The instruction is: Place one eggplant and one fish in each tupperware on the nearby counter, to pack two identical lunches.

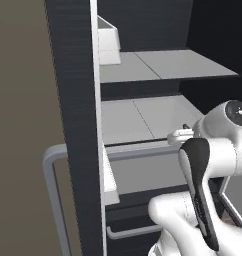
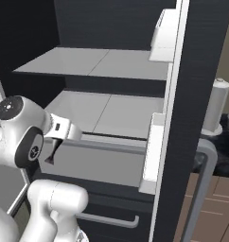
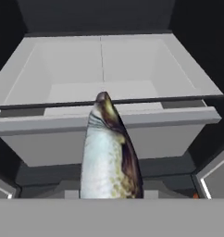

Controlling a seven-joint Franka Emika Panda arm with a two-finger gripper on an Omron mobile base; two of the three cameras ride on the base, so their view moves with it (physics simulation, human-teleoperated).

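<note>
The hand (image 2: 50, 158) is holding the fish (image 3: 109, 152) tight. The fish is pointing its long body away, toward the far drawer (image 3: 104, 121)

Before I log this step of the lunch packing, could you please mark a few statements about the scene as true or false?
1. The gripper is shut on the fish. True.
2. The fish is bright red. False: it has a silvery white belly and a mottled brown back.
3. The white drawer ahead of the fish is pulled open. True.
4. The fridge door is closed. False: it stands swung open, and the shelves show beside it.
5. A tall pale cylinder stands beyond the open door in the right base view. True.
</note>
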